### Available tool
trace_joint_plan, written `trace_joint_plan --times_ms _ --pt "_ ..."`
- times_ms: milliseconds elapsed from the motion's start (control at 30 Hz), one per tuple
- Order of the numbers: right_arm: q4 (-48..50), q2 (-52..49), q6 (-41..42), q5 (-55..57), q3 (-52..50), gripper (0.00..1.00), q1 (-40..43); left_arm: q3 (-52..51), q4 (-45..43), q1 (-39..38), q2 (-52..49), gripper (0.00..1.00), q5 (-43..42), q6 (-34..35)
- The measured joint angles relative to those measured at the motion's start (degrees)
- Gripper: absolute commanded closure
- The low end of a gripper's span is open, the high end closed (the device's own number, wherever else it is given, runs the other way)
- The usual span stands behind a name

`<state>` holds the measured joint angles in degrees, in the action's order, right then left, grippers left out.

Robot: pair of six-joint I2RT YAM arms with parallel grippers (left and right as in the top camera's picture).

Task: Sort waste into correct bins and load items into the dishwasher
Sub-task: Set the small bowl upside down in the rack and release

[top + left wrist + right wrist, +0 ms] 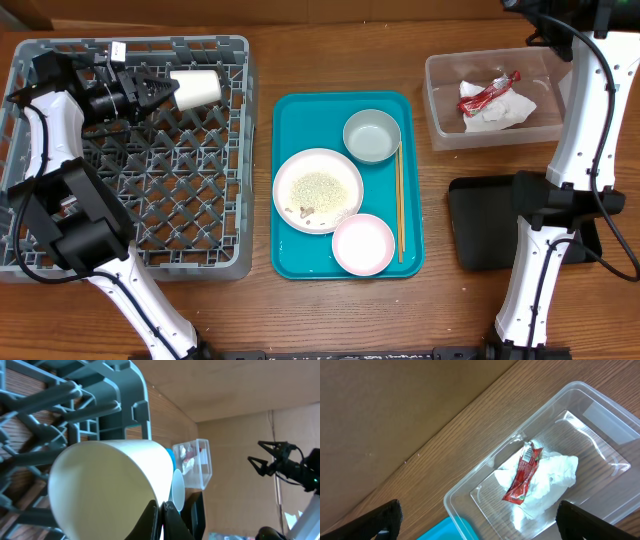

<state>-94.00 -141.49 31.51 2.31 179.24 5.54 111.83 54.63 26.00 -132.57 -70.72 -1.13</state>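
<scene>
Overhead, the left gripper (152, 90) reaches across the far part of the grey dish rack (190, 215), its jaws pinching the edge of a white cup (197, 87) that lies on its side over the lattice near the far wall; whether the cup touches the rack cannot be told. The right gripper (477, 507) hangs above the clear tub (605, 435), jaws spread wide and holding nothing. Inside the tub lie a crumpled white napkin (550, 477) and, on top of it, a red wrapper (522, 474). On the desk (440, 300), between rack and tub, sits a teal tray (295, 255) carrying a plate (350, 168) strewn with pale crumbs (318, 187), a grey metal bowl (372, 136), a pale bowl (363, 244) and chopsticks (399, 205) along its right side. A black tray (475, 220) lies on the near side of the tub.
</scene>
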Motion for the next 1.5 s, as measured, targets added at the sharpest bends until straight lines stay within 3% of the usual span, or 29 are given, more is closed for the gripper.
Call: trace_joint_plan --times_ms 600,867,933,967,1000,1067,1167,1500 --pt "0.0 0.0 0.0 0.0 0.0 0.0 0.0 1.6 2.2 0.7 1.8 0.96 11.6 7.5" --pt "0.0 0.0 0.0 0.0 0.0 0.0 0.0 2.6 6.9 1.8 2.8 0.95 24.0 10.2" --pt "0.0 0.0 0.0 0.0 0.0 0.0 0.0 2.4 8.3 2.1 2.0 0.87 30.1 10.6" --pt "0.0 0.0 0.0 0.0 0.0 0.0 0.0 2.4 8.7 2.0 1.3 0.78 32.4 10.8" --pt "0.0 0.0 0.0 0.0 0.0 0.0 0.0 2.4 9.5 1.7 0.1 0.6 35.3 11.7" --pt "0.0 0.0 0.0 0.0 0.0 0.0 0.0 2.9 10.3 1.4 -0.3 0.46 34.9 11.7" --pt "0.0 0.0 0.0 0.0 0.0 0.0 0.0 5.0 13.5 0.1 0.3 0.44 37.9 11.9" --pt "0.0 0.0 0.0 0.0 0.0 0.0 0.0 16.9 25.2 0.0 -0.7 0.51 44.9 12.0"
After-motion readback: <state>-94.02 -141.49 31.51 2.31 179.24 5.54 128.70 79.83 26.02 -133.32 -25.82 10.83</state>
